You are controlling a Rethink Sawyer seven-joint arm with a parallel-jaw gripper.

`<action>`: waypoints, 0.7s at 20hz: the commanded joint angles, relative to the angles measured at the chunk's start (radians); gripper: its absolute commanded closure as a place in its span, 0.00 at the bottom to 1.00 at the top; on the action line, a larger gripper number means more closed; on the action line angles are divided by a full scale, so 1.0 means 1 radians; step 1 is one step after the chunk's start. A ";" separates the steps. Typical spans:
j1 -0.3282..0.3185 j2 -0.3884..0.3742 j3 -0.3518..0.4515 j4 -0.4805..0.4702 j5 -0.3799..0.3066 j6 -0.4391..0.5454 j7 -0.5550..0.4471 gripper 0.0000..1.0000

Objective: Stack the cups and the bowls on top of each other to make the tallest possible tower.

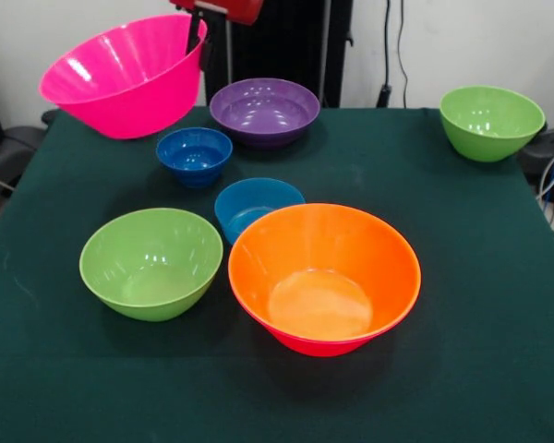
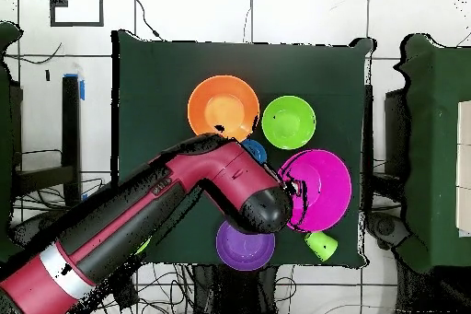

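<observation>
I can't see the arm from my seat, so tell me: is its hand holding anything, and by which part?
Yes. The hand holds the big pink bowl by its rim, on the side nearest the purple bowl, tilted and lifted off the table.

Table (image 1: 499,305) covered with a dark green cloth. The orange bowl (image 1: 324,277) rests on it as the reference. Just beside the orange bowl, behind its rim, sits a small blue bowl (image 1: 251,204); a green bowl (image 1: 151,262) stands near its side. Farther back lie a second small blue bowl (image 1: 195,155) and the purple bowl (image 1: 264,111). A second green bowl (image 1: 491,122) stands well apart, at a far corner.
</observation>
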 commanded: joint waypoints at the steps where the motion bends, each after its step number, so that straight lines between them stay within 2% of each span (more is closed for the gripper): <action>1: -0.020 0.052 0.075 -0.114 0.046 -0.043 0.435 1.00; 9: -0.046 0.111 0.057 -0.182 0.092 0.010 0.550 1.00; 12: -0.074 0.182 -0.021 -0.211 0.198 -0.009 0.560 1.00; 14: -0.087 0.212 -0.057 -0.231 0.241 -0.023 0.562 1.00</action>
